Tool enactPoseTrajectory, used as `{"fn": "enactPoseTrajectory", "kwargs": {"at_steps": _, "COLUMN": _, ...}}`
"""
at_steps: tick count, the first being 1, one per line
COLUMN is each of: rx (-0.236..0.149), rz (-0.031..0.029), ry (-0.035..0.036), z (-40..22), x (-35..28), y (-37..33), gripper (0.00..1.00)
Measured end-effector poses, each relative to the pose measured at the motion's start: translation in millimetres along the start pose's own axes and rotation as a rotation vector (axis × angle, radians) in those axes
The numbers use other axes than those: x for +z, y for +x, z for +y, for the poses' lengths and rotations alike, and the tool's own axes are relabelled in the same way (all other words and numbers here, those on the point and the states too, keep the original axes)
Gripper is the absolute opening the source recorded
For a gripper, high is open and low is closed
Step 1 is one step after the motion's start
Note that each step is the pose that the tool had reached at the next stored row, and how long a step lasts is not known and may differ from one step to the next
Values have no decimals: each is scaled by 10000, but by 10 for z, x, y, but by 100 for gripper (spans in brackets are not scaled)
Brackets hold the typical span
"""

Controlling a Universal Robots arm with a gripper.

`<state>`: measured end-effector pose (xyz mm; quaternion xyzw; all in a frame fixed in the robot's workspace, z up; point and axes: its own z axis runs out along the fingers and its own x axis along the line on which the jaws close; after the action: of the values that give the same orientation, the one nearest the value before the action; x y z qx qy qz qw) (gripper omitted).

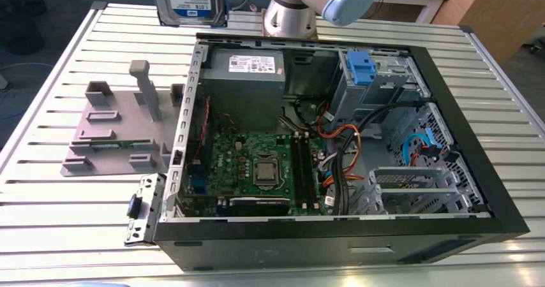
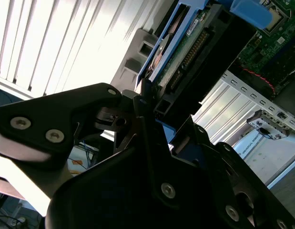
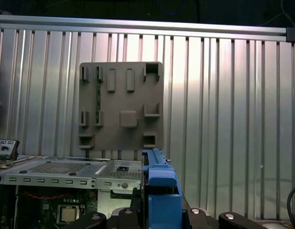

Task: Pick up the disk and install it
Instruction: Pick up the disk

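Note:
The disk point(image 1: 189, 1), silver-grey with a white and blue label and a blue bracket, hangs upright in the air behind the open computer case point(image 1: 502, 191), at the exterior view's upper left. In the second wrist view my gripper point(image 2: 146, 112) is shut on the disk point(image 2: 185, 47), its black fingers point(image 2: 76, 114) clamped on the bracket's edge. The first wrist view looks down the disk's blue bracket edge point(image 3: 161, 191) toward the table far below.
A grey fixture plate point(image 1: 119, 127) with upright pegs lies on the slatted metal table point(image 1: 68, 236), left of the case. Inside the case are a grey power supply box point(image 1: 247, 76), the motherboard point(image 1: 255, 166), cables and a drive bay with a blue clip point(image 1: 361, 67).

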<state>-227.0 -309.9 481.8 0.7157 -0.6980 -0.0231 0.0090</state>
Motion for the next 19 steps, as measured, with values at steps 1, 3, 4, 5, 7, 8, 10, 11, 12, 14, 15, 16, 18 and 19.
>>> {"fn": "enactPoseTrajectory", "kwargs": {"at_steps": 1, "rx": 0, "rz": 0, "ry": 0, "z": -2, "x": 0, "y": 0, "gripper": 37}}
{"fn": "enactPoseTrajectory", "kwargs": {"at_steps": 3, "rx": 0, "rz": 1, "ry": 0, "z": -6, "x": 0, "y": 0, "gripper": 37}}
{"fn": "enactPoseTrajectory", "kwargs": {"at_steps": 4, "rx": 0, "rz": 1, "ry": 0, "z": -8, "x": 0, "y": 0, "gripper": 37}}
{"fn": "enactPoseTrajectory", "kwargs": {"at_steps": 5, "rx": 0, "rz": 1, "ry": 0, "z": -10, "x": 0, "y": 0, "gripper": 37}}
{"fn": "enactPoseTrajectory", "kwargs": {"at_steps": 7, "rx": 0, "rz": 2, "ry": 0, "z": -13, "x": 0, "y": 0, "gripper": 37}}
{"fn": "enactPoseTrajectory", "kwargs": {"at_steps": 8, "rx": 1, "rz": 24, "ry": 0, "z": -197, "x": 16, "y": 5, "gripper": 37}}
{"fn": "enactPoseTrajectory", "kwargs": {"at_steps": 10, "rx": 6, "rz": 137, "ry": -3, "z": -266, "x": 39, "y": 13, "gripper": 37}}
{"fn": "enactPoseTrajectory", "kwargs": {"at_steps": 11, "rx": 6, "rz": 139, "ry": -3, "z": -266, "x": 39, "y": 15, "gripper": 37}}
{"fn": "enactPoseTrajectory", "kwargs": {"at_steps": 12, "rx": 5, "rz": 139, "ry": -3, "z": -266, "x": 39, "y": 17, "gripper": 37}}
{"fn": "enactPoseTrajectory", "kwargs": {"at_steps": 14, "rx": 6, "rz": 140, "ry": -3, "z": -265, "x": 39, "y": 22, "gripper": 37}}
{"fn": "enactPoseTrajectory", "kwargs": {"at_steps": 15, "rx": 6, "rz": 141, "ry": -4, "z": -266, "x": 39, "y": 25, "gripper": 37}}
{"fn": "enactPoseTrajectory", "kwargs": {"at_steps": 16, "rx": 6, "rz": 141, "ry": -3, "z": -266, "x": 39, "y": 27, "gripper": 37}}
{"fn": "enactPoseTrajectory", "kwargs": {"at_steps": 18, "rx": 6, "rz": 141, "ry": -4, "z": -266, "x": 39, "y": 31, "gripper": 37}}
{"fn": "enactPoseTrajectory", "kwargs": {"at_steps": 19, "rx": 7, "rz": 142, "ry": -4, "z": -266, "x": 39, "y": 32, "gripper": 37}}
